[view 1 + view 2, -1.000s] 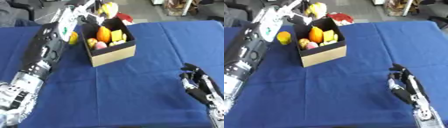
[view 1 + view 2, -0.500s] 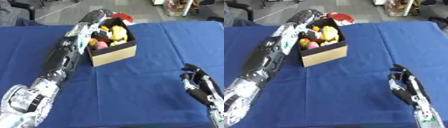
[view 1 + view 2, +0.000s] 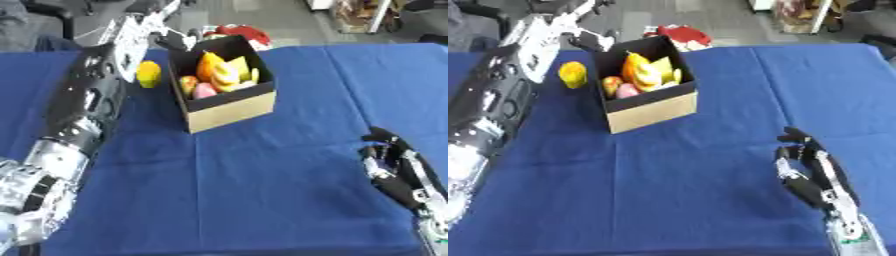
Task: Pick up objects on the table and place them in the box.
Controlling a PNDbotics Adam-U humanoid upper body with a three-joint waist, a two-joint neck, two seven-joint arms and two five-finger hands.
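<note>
A cardboard box (image 3: 234, 108) with a black inside stands on the blue table (image 3: 262, 190), holding several fruits (image 3: 219, 75) in orange, yellow and pink. A yellow fruit (image 3: 149, 73) lies on the cloth just left of the box. A red object (image 3: 242, 34) lies behind the box. My left arm reaches up the left side; its hand (image 3: 162, 31) hovers at the box's far left corner, open and holding nothing. My right hand (image 3: 395, 167) rests open near the lower right, fingers up.
The table's far edge runs just behind the box, with grey floor and furniture beyond. Blue cloth stretches in front of the box and to its right.
One second ago my left hand carried a yellow thing above the box; half a second ago it was over the box. Now it has drawn back to the far left corner, with nothing in it.
</note>
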